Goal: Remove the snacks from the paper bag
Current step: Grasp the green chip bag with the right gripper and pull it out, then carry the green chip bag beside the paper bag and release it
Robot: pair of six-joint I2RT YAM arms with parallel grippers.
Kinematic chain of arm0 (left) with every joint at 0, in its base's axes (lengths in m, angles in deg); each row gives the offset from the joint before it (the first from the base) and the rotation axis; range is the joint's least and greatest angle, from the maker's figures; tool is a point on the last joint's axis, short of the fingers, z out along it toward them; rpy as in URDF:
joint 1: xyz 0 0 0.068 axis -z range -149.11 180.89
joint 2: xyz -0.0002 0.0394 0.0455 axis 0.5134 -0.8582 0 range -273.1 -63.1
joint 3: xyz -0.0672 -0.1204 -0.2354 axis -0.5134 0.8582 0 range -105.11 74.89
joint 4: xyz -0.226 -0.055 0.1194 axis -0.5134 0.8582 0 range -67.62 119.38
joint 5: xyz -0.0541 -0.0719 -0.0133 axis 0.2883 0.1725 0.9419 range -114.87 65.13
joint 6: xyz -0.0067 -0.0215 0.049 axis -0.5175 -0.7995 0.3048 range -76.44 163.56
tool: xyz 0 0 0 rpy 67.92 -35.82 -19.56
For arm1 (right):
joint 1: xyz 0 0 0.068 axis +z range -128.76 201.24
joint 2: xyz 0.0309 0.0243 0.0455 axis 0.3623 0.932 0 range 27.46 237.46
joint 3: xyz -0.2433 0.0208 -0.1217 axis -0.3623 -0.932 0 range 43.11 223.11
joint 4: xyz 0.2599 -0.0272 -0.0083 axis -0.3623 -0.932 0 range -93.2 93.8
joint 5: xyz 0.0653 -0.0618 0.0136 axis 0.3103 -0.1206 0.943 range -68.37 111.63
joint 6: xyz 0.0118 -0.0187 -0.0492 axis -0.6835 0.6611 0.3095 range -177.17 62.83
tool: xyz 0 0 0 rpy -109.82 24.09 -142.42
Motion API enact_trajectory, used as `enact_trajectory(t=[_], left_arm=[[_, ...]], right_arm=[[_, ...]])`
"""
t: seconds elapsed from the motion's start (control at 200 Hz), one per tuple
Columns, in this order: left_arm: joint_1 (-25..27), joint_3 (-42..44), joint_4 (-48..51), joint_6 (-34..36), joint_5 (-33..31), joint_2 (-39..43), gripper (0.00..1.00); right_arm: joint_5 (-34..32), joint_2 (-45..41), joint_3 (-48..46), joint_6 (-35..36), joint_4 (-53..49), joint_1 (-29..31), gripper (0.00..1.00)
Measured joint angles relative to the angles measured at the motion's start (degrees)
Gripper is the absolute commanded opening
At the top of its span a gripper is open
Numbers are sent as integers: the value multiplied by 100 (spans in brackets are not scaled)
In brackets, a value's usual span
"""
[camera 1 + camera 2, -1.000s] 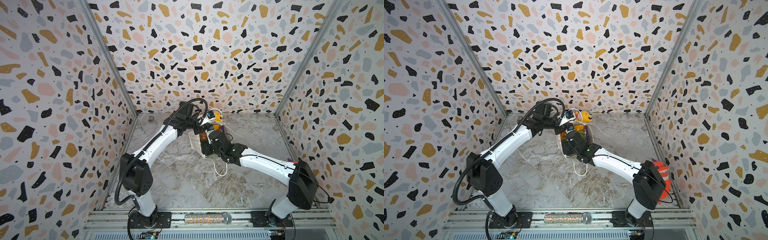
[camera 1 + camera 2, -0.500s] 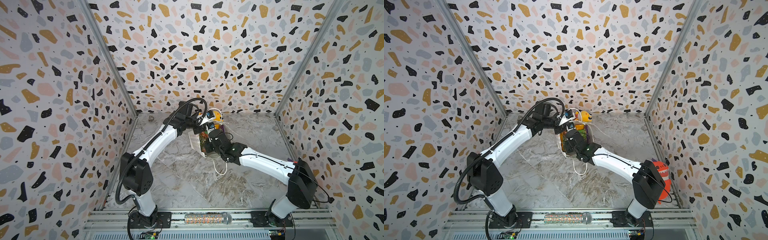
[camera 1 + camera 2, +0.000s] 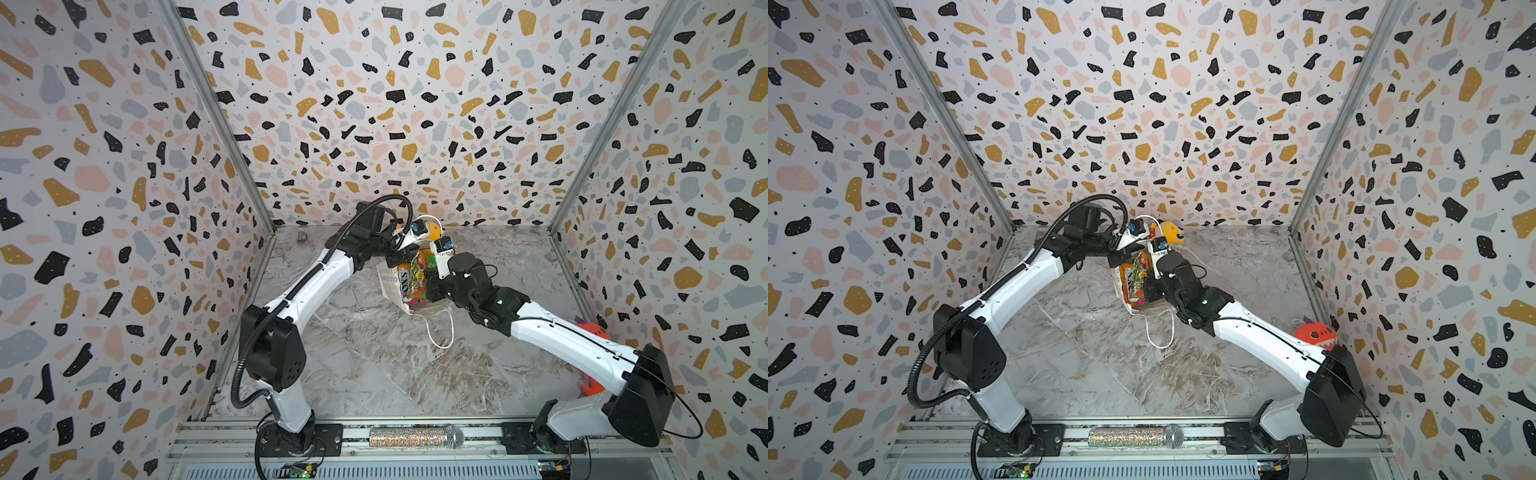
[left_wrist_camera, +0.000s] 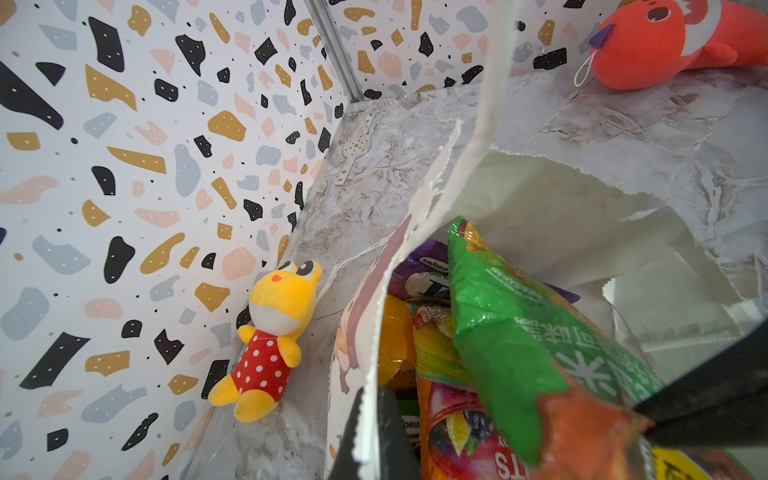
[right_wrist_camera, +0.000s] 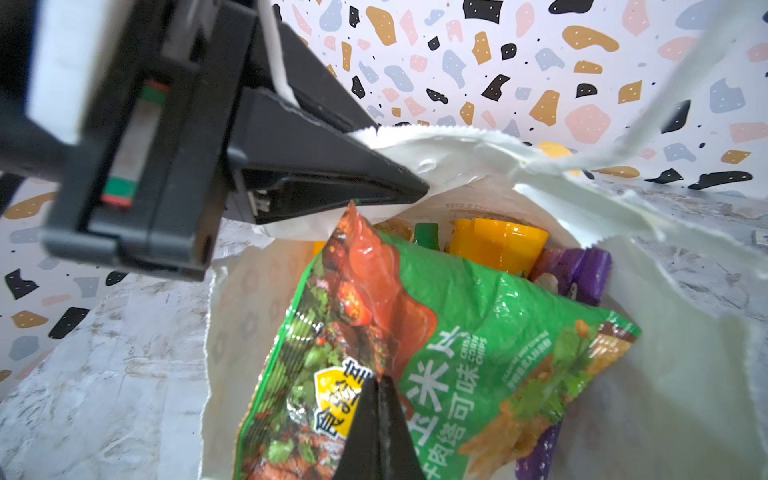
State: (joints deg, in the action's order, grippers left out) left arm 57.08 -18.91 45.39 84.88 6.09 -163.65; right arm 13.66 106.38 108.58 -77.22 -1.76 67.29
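Clamped in right end effector (image 5: 376,392): green packet (image 5: 457,316), probably light, slippery, best pinched at seam; in left end effector (image 4: 368,432), flimsy paper bag (image 4: 540,199) rim.

Snacks (image 4: 453,415) mostly hidden in paper bag (image 4: 540,199); red plush (image 4: 648,45) cropped at L-wrist view edge.

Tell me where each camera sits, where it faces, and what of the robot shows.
Top views: high in front, looking down and back; left arm, right arm, paper bag between them.
Left wrist: at the bag rim, looking in; left tool clamping it.
Right wrist: at the bag mouth, facing in; right tool pinching the green packet.
Shared: both wrists see that packet.
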Motion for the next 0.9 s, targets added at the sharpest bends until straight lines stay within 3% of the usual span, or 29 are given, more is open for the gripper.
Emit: enact_trajectory(t=[0.23,0.476,0.771,0.901], left_arm=[[-2,0,-2,-17,-13,0,0],[-17,-98,11,-24,-74,-55,0],[-17,-98,7,-20,-151,-63,0],[-17,-98,4,-20,-149,-63,0]], right_arm=[[765,-505,-382,111,116,-494,0],[1340,-1392,-415,326,155,-636,0],[1370,-2004,-192,234,-177,-1180,0],[1217,-2210,4,109,-470,-1696,0]])
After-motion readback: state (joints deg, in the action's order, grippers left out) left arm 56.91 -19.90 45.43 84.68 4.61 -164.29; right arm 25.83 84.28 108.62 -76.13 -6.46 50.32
